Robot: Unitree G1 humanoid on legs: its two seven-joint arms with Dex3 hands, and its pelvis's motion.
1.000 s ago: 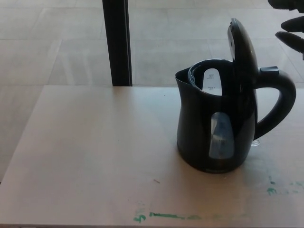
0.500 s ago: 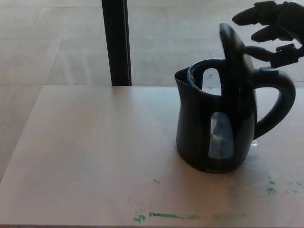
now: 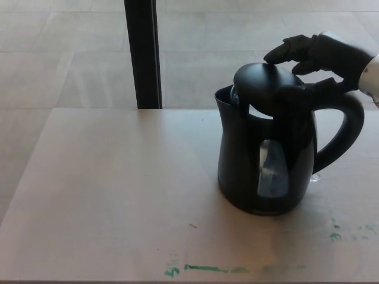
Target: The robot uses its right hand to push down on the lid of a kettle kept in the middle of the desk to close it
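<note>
Since the earlier frames, the lid [image 3: 263,83] had swung from standing nearly upright to a low tilt over the mouth of the kettle [image 3: 266,160], and the right hand [image 3: 320,59] had come in from the upper right corner to rest on it.

Seen from the head camera, the kettle stood on the desk [image 3: 106,195], right of the middle of the picture, its spout turned to the left and its looped handle [image 3: 346,133] to the right. A pale water window [image 3: 269,171] ran down the side facing the camera. The lid was not fully down: a gap showed at the spout side, where a bit of the inner rim was visible, while the hinge side sat low by the handle.

The right hand reached in from the right edge, its fingers [image 3: 284,52] spread and laid over the back of the lid; one fingertip touched the lid's top, and the thumb lay lower, near the hinge. The hand gripped nothing; it was pressed flat with the fingers apart. A strip of pale forearm cover showed at the far right edge.

The left hand did not show.

A dark post [image 3: 142,53] rose behind the desk's far edge at the left of the kettle. Green marks [image 3: 204,269] smeared the desk's near edge, with a few more at the right.
</note>
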